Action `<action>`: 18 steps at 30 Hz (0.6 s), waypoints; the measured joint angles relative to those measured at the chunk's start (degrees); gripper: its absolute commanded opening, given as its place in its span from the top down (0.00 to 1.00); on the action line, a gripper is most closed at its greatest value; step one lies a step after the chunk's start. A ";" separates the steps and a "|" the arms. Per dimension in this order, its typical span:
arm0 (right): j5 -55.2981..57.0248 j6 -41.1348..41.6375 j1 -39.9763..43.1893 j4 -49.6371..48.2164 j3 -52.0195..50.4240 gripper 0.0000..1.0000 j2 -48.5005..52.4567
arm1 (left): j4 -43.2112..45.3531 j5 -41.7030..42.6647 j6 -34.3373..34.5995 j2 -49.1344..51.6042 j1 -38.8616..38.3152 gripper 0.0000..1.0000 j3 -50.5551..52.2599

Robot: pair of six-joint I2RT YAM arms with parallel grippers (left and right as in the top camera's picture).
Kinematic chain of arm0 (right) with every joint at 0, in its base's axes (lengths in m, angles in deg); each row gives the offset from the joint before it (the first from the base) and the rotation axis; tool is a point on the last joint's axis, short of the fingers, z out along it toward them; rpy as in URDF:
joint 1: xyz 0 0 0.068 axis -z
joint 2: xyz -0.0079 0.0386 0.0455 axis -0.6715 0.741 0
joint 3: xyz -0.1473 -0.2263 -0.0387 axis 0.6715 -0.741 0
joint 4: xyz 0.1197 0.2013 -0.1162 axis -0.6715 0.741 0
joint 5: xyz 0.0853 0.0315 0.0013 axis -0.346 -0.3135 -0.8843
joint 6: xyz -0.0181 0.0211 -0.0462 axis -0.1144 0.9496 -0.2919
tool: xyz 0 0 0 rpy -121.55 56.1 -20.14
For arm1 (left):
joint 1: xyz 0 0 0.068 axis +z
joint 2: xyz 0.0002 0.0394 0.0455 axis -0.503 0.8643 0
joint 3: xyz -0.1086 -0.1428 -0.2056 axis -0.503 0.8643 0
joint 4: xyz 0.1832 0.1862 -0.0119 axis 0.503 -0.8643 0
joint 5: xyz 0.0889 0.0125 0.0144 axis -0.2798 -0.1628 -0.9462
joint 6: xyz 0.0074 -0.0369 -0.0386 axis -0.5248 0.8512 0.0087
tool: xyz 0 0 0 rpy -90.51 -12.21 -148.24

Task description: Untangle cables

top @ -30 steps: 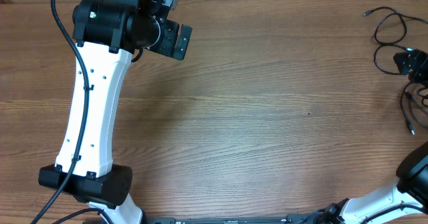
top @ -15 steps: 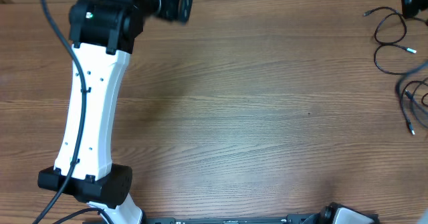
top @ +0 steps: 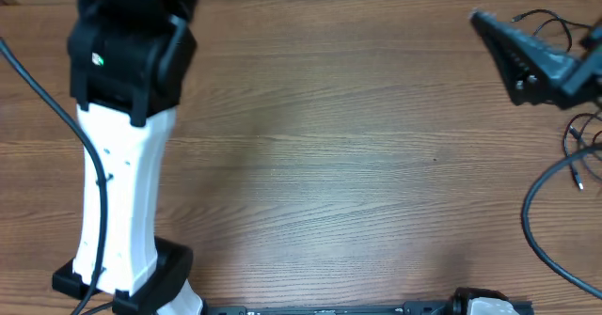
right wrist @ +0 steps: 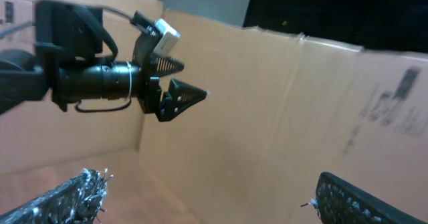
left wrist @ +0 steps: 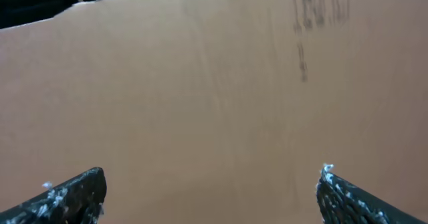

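Thin black cables [top: 544,18] lie looped at the table's far right edge, with more strands and a small plug end lower down [top: 575,153]. My right gripper [top: 496,54] hangs high above the table just left of them, partly hiding them. In the right wrist view it [right wrist: 214,200] is open and empty, facing a cardboard wall. My left gripper [left wrist: 210,197] is open and empty and also faces cardboard. It is out of the overhead view but shows far off in the right wrist view [right wrist: 182,83]. None of the table's cables shows in either wrist view.
The left arm's white link [top: 118,183] stands at the left of the wooden table [top: 329,165]. A thicker black arm cable [top: 532,223] arcs over the table's right side. Cardboard walls [right wrist: 281,110] stand behind the table.
Both arms have risen. The left gripper swung up out of the overhead view at the far edge. The right gripper moved left into view, high over the cables.
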 measured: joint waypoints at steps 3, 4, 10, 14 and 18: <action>2.54 -0.66 -2.34 -0.13 -7.02 0.00 -2.84 | -1.25 -5.64 -4.09 -2.82 -4.07 0.00 3.08; 3.43 -0.92 -2.93 -0.22 -9.31 0.00 -4.09 | -1.38 -6.95 -5.14 -4.31 -4.90 0.00 4.94; 6.56 -2.54 -4.68 -6.64 -27.17 0.00 -19.63 | -1.55 -13.29 -8.17 -17.00 -5.31 0.00 19.96; 7.26 -2.43 -4.76 -9.77 -31.63 0.00 -34.05 | -1.40 -15.39 -8.41 -25.62 -5.31 0.00 27.82; 8.92 -2.54 -4.83 -10.93 -31.32 0.00 -43.56 | -2.05 -17.22 -8.15 -30.56 -5.31 0.00 30.27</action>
